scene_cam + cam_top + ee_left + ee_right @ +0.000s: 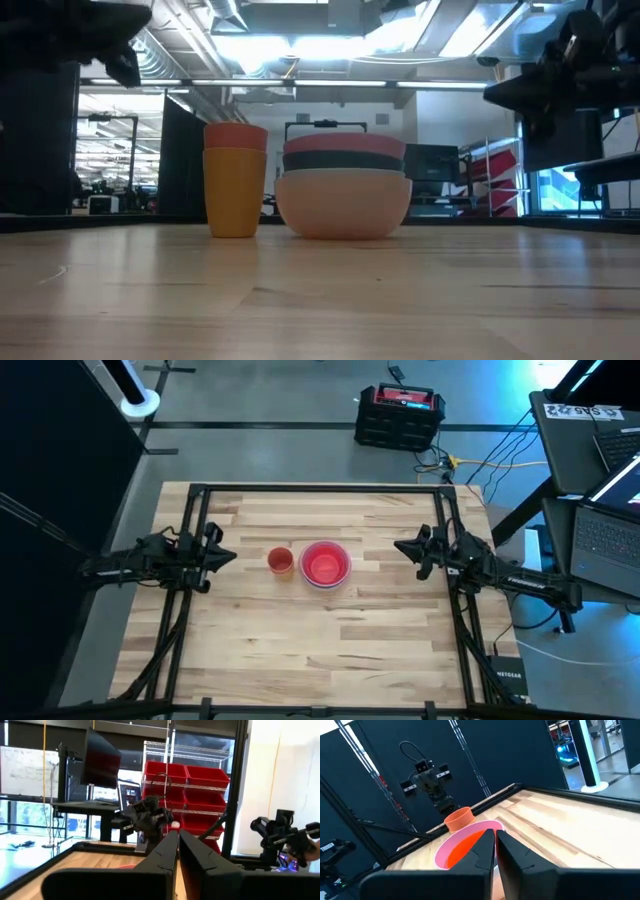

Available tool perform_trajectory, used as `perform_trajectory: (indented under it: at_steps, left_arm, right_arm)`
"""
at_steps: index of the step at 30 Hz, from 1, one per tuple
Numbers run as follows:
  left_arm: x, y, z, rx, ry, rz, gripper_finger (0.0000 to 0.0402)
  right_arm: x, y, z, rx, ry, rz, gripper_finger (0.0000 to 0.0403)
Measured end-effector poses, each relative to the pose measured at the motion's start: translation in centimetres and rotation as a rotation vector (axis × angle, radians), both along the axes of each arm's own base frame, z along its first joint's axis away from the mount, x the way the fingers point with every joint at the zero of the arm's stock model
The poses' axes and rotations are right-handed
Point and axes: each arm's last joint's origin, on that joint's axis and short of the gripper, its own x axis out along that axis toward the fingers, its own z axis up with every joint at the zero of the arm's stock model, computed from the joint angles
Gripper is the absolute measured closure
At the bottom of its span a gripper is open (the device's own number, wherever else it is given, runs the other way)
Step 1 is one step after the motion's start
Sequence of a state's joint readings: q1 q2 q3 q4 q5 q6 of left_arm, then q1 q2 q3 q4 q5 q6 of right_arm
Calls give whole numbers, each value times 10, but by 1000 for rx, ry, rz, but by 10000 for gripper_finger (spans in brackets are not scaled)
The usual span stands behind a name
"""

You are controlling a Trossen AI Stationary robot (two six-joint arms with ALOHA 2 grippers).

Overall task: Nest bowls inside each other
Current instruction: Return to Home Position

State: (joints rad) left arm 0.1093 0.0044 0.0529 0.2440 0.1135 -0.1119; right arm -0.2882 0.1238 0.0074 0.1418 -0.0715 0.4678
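A stack of nested bowls (pixel 324 564) stands on its base at the middle of the table, a red one innermost; the low view shows the stack (pixel 344 190) with a light pink bowl outermost and a dark teal rim above it. Beside it, toward the table's left, stand two nested small cups (pixel 235 178), yellow-orange outside and orange-red inside; from above they show as one cup (pixel 280 561). My left gripper (pixel 232 556) is shut, left of the cups and clear of them. My right gripper (pixel 400 547) is shut, right of the stack, touching nothing.
Black frame rails (pixel 190 590) run along the table's left and right sides under the arms. Bare wood lies toward the near edge (pixel 320 660). A black and red case (pixel 400 415) sits on the floor beyond the far edge.
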Motion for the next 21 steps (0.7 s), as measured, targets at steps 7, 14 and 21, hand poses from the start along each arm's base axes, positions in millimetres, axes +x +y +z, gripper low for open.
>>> perform_trajectory:
  at_steps: [7, 14, 21]
  left_arm:
    - [4, 0, -15, -11, 63, 0, 402]
    - [6, 1, -25, -12, 163, 3, 402]
    - [7, 1, -35, -11, 254, 6, 402]
  right_arm:
    - [0, 0, -2, 32, 13, 10, 402]
    - [0, 1, -3, 62, 23, 23, 402]
    - [0, 1, -5, 90, 32, 34, 402]
